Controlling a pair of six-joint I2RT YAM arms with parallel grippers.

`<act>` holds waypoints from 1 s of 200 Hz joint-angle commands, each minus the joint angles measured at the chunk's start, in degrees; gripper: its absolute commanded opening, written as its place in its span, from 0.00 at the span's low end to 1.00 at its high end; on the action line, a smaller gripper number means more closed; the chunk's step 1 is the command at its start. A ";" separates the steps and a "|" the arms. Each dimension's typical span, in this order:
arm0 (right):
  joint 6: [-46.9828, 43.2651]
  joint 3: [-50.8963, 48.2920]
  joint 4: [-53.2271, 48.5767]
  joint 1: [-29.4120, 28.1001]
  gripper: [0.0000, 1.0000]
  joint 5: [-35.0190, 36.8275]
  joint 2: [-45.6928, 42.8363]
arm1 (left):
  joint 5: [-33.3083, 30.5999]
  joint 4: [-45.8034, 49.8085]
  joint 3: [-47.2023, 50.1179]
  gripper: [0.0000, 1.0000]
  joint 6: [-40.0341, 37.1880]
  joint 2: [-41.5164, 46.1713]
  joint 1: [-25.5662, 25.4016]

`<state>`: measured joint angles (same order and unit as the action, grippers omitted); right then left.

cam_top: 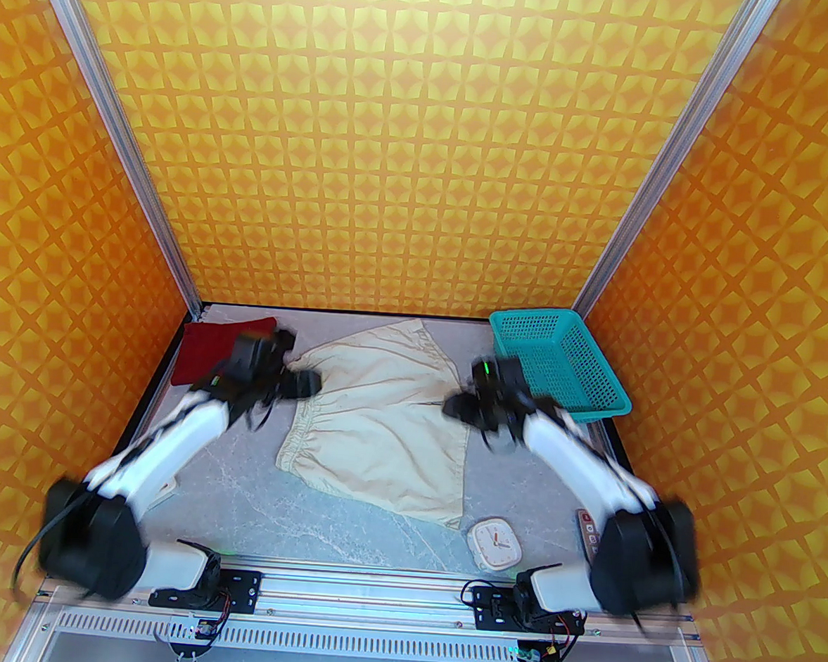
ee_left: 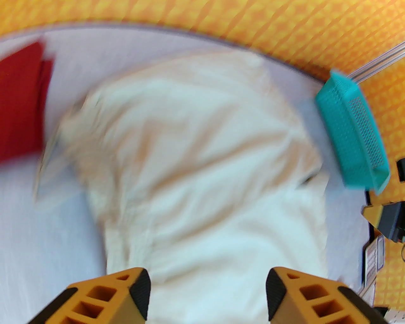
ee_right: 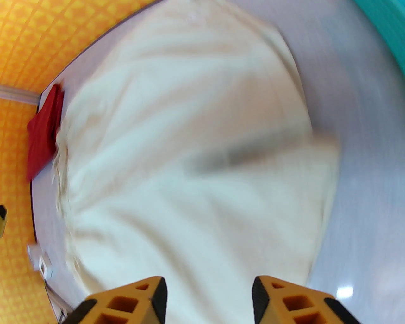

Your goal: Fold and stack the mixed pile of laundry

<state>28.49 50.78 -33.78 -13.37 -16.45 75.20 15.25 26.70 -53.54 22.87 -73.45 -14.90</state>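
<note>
Shorts still unfolded, both grippers empty over the cloth

The cream shorts (cam_top: pixel 379 426) lie mid-table, gathered waistband to the left, spread flat and unfolded with a crooked near edge. The maroon shirt (cam_top: pixel 204 350) sits folded in the far-left corner. The left gripper (cam_top: pixel 304 383) and right gripper (cam_top: pixel 459 405) hover at the shorts' left and right edges, jaws apart, holding nothing. The next move probably needs fresh pinches for a fold, then stacking with the shirt.
</note>
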 commanded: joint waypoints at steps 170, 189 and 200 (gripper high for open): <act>17.60 -17.11 -25.88 -20.93 0.51 14.96 -17.96 | -3.03 12.42 17.11 0.75 6.46 15.05 2.31; 17.30 -16.30 -25.79 -20.92 0.51 15.29 -16.34 | -3.12 12.62 17.43 0.76 6.31 14.65 2.55; 17.96 -16.48 -23.82 -20.90 0.51 12.67 -15.63 | -3.12 13.30 17.59 0.77 6.56 14.73 2.51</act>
<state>45.43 33.36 -55.77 -34.11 -5.98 58.15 13.37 38.13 -36.14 29.54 -58.87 -12.91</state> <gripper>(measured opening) 0.512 0.756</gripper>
